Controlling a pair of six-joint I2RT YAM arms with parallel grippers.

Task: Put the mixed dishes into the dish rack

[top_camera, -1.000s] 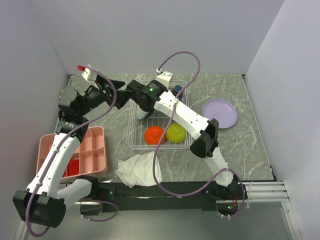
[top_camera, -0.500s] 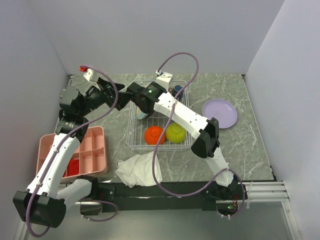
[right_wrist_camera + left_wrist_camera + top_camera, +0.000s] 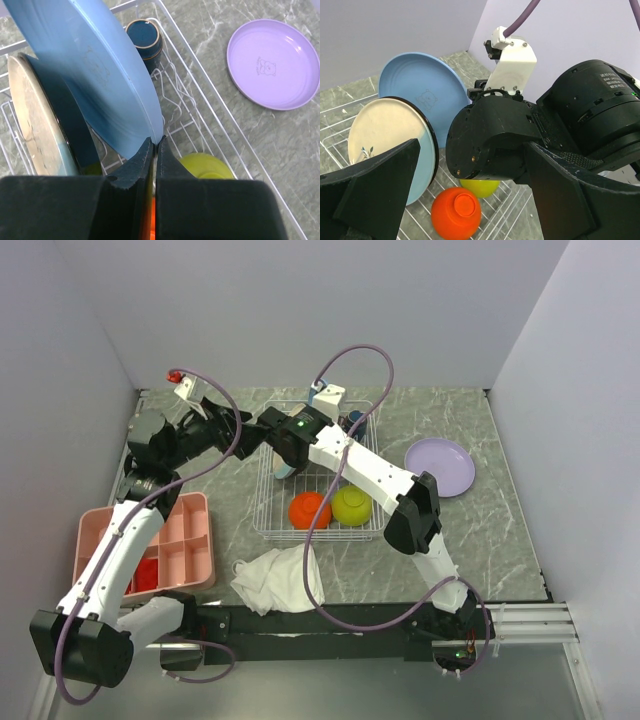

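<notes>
The right gripper (image 3: pixel 154 148) was pinched tight on the lower rim of the light-blue plate (image 3: pixel 90 75), holding it tilted on edge over the far half of the dish rack (image 3: pixel 345 532), which stood at the middle of the table (image 3: pixel 480 530) toward its far edge. Just beside that plate, the large cream-and-blue plate (image 3: pixel 35 120) stood upright among the prongs at the rack's left side. The small dark-blue mug (image 3: pixel 144 36) sat in the rack's far right corner. The orange bowl (image 3: pixel 309 510) lay upside down along the rack's near side, with the lime-green bowl (image 3: pixel 352 505) next to it. The left gripper (image 3: pixel 240 428) hung off the rack's far left corner, its fingers (image 3: pixel 375 195) spread wide and gripping nothing, facing the right arm's wrist. The lavender plate (image 3: pixel 440 466) lay flat on the table toward its right edge, apart from the rack. A pink divided tray (image 3: pixel 150 550) sat by the left edge, and a crumpled white cloth (image 3: pixel 278 578) lay at the near edge.
</notes>
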